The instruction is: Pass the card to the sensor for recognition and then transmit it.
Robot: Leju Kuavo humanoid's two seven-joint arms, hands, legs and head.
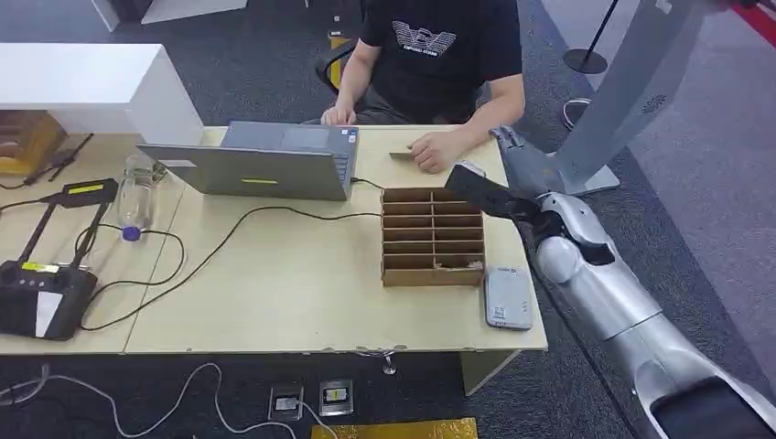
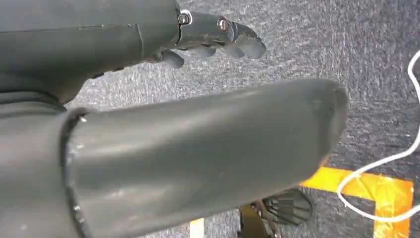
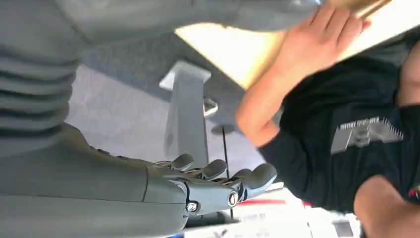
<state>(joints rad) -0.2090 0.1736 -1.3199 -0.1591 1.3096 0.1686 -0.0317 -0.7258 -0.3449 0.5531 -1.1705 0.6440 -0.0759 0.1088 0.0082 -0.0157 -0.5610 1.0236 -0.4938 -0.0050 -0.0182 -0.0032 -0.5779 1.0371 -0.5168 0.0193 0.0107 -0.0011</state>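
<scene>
With the right hand [image 1: 514, 151] spread empty beside the person's hand [image 1: 430, 152] covering the card [image 1: 401, 155], and the left hand [image 2: 218, 37] open on nothing, a reach could bump knuckles.

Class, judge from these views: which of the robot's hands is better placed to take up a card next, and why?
Probably the right hand: it is extended over the light wooden table, beside the brown cardboard divider box and white card reader. The left hand hangs over grey carpet.

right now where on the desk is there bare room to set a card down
Bare wood lies between the laptop, the black cable and the cardboard organizer, down to the front edge. It is crowded around the person's hand and the card reader.
</scene>
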